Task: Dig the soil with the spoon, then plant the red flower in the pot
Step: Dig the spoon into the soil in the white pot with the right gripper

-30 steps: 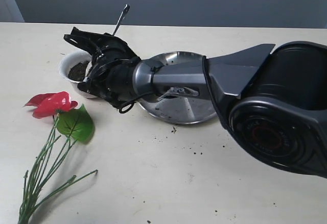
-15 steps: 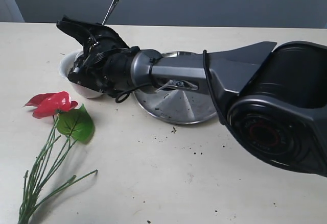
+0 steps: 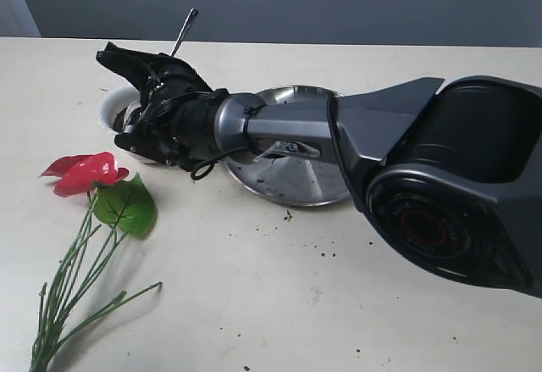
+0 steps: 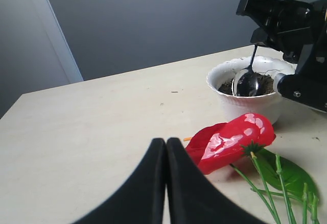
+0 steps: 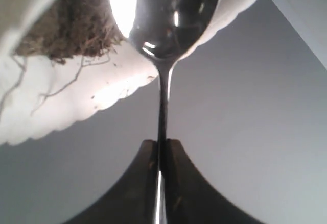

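Spoon [image 4: 249, 82] is being held steeply handle-up by the clamped right gripper [image 5: 160, 155], head in the pot's [image 4: 244, 101] soil [image 4: 226, 86], upper left of the exterior view; left gripper [image 4: 165, 147] is closed empty.

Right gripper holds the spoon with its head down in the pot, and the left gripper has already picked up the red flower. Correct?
Not quite. The left gripper is shut and empty; the red flower lies on the table beside the pot, as the left wrist view shows. The right gripper does hold the spoon, head down in the pot.
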Action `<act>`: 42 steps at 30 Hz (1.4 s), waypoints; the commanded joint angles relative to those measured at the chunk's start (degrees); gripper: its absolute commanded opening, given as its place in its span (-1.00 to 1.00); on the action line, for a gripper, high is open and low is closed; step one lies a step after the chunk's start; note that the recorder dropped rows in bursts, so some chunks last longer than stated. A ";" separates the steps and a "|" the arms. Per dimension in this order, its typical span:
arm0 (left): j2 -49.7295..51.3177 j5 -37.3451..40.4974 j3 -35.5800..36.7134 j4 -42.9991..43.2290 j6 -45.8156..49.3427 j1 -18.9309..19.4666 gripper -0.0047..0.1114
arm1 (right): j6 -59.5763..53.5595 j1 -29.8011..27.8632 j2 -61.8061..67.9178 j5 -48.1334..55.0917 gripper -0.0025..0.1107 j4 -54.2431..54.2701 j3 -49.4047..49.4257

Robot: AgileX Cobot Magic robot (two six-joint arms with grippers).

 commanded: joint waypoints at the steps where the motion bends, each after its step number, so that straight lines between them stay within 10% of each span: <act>1: -0.24 -0.40 0.11 -0.49 -0.28 -0.09 -0.91 | -0.38 -1.30 -1.98 1.65 -0.97 -1.07 -0.32; 35: -0.24 -0.40 0.11 -0.49 -0.28 -0.09 -0.91 | -0.24 -0.68 -1.62 -0.28 -0.97 -0.47 -0.32; 42: -0.24 -0.41 0.11 -0.49 -0.28 -0.09 -0.91 | 25.49 -0.68 -4.43 1.22 -0.97 3.10 -1.90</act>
